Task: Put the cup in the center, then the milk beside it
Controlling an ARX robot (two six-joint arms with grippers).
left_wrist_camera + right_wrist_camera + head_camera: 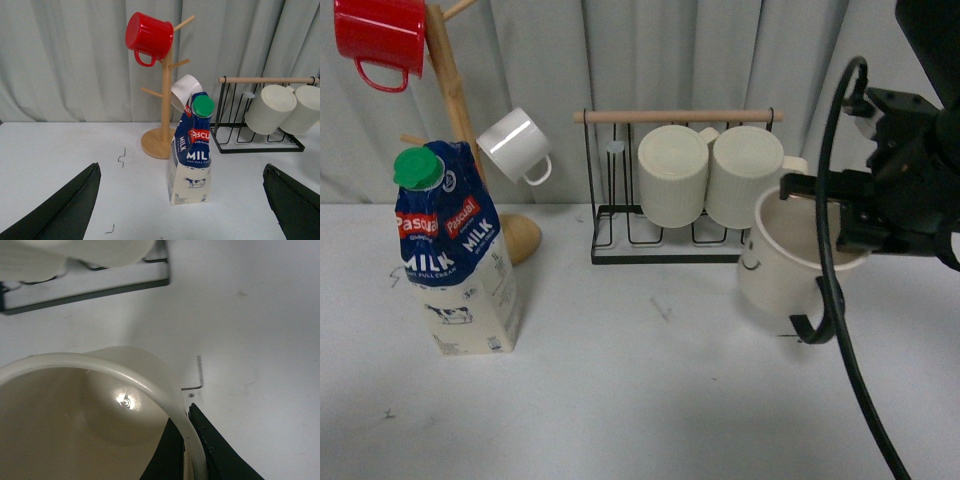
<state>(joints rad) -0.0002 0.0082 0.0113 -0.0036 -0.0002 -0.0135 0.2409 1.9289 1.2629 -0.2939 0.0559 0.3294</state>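
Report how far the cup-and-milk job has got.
Done: nothing placed yet. In hand: the right gripper clamps the cup by its rim, on the right side of the table, before the rack. To do: set the cup at center, then move the milk, standing far left with the open left gripper short of it.

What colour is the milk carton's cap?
Green; the cap on the milk shows best in the left wrist view.

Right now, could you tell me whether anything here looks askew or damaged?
Yes: the cup is tilted, pinched at its rim by the right end effector. The top of the milk looks creased and bulged. Nothing seems spilled.
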